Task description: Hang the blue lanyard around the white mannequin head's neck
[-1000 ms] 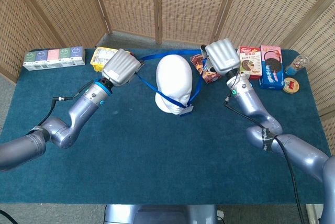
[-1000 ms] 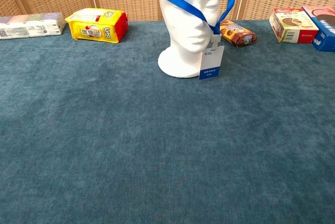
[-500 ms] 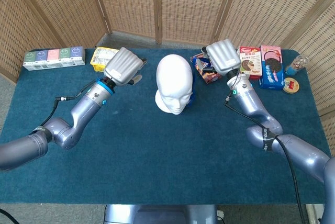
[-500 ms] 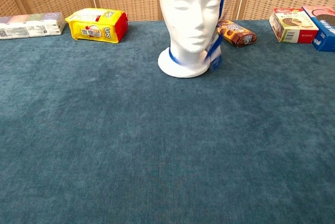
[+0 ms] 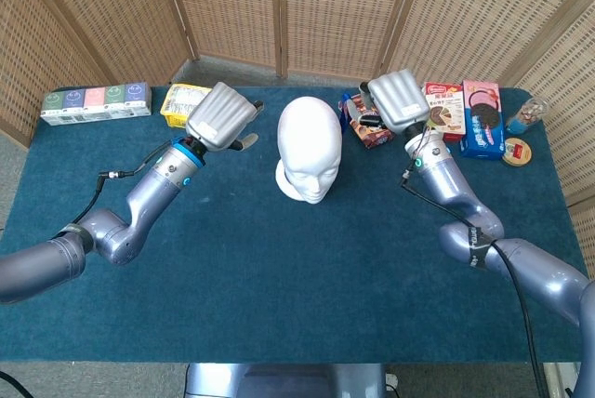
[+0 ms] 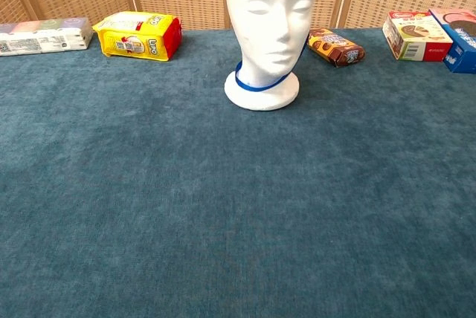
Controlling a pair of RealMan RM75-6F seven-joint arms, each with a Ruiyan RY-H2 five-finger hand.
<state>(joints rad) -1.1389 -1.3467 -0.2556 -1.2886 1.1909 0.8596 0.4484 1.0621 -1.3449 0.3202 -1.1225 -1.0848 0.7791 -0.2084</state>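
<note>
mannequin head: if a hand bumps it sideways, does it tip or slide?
Probably tips more readily than it slides. The white mannequin head is tall over a small flared base, so a push high up has leverage. It looks like foam, so likely light. The table's fabric cover probably grips the base. The blue lanyard around its neck likely adds little restraint.

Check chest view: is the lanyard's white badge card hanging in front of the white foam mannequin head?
No. Only the blue lanyard strap shows, looped round the neck of the white foam mannequin head; no badge card is visible in front.

Blue-green tablecloth (image 6: pixel 223 206), yellow snack pack (image 6: pixel 138 35), wrapped brown biscuits (image 6: pixel 336 45) — boxes (image 5: pixel 465 114) at right, wicker screen (image 5: pixel 279 7) behind.
</note>
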